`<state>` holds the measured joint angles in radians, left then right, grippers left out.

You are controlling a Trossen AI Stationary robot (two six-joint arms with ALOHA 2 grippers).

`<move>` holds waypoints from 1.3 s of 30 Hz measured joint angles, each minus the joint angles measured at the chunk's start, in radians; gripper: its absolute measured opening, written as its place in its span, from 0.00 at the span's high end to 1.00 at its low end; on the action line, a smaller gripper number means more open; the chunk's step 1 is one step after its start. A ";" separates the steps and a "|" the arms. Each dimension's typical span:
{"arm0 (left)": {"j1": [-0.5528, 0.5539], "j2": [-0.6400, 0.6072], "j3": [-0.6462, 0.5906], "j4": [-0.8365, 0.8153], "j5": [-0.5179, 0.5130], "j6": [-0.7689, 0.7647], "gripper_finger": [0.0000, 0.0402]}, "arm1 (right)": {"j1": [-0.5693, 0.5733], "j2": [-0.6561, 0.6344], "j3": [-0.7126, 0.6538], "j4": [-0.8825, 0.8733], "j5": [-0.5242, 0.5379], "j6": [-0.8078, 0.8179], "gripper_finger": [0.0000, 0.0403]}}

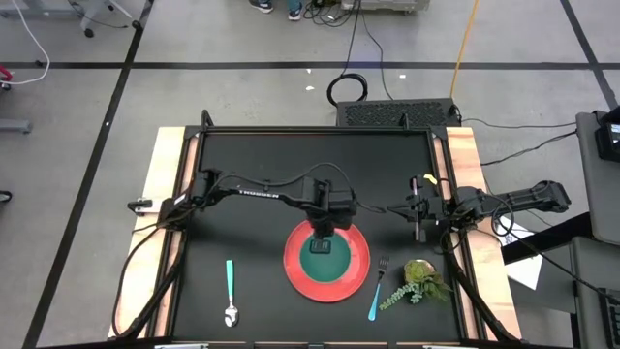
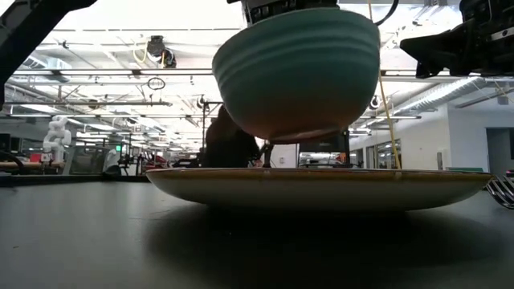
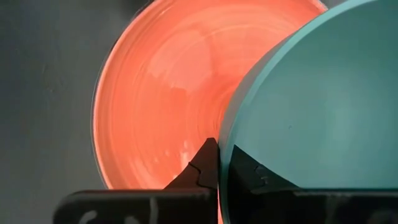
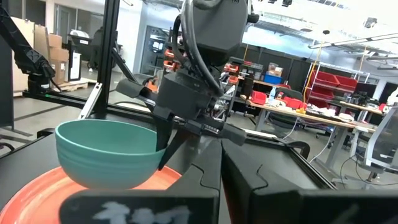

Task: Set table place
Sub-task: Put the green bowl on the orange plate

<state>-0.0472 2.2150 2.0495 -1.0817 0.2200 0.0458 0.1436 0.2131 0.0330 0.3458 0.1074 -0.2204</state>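
The green bowl (image 1: pixel 320 254) hangs just above the round red plate (image 1: pixel 351 281), which lies flat on the black table (image 1: pixel 252 194) near its front middle. My left gripper (image 1: pixel 325 231) stands over the bowl's far side and is shut on its rim. In the low view the bowl (image 2: pixel 297 72) shows a gap above the plate (image 2: pixel 321 185). My right gripper (image 1: pixel 418 221) hovers shut and empty to the right of the plate. A teal-handled spoon (image 1: pixel 231 289) lies left of the plate and a teal-handled fork (image 1: pixel 378 289) lies right of it. My left gripper pinches the bowl's rim (image 3: pixel 225 140) on its far side, with one finger inside the bowl (image 3: pixel 252 171) and one outside (image 3: pixel 205 165). The fingers come from above, pointing down. The bowl hangs upright below them, clear of the plate.
A leafy green sprig (image 1: pixel 418 281) lies at the front right, just beyond the fork. Pale wooden strips (image 1: pixel 163 194) run along both side edges. The far half of the table is bare black surface.
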 joint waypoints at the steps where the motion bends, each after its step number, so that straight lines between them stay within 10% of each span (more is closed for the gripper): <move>1: -0.002 -0.001 -0.010 0.021 0.000 -0.004 0.99 | 0.000 0.000 0.000 0.000 0.000 0.004 1.00; 39: 0.008 -0.003 -0.191 0.130 -0.040 -0.023 0.97 | 0.000 0.000 0.000 0.001 0.000 0.022 1.00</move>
<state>-0.0395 2.2121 1.8587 -0.9513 0.1797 0.0232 0.1432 0.2131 0.0330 0.3464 0.1074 -0.1982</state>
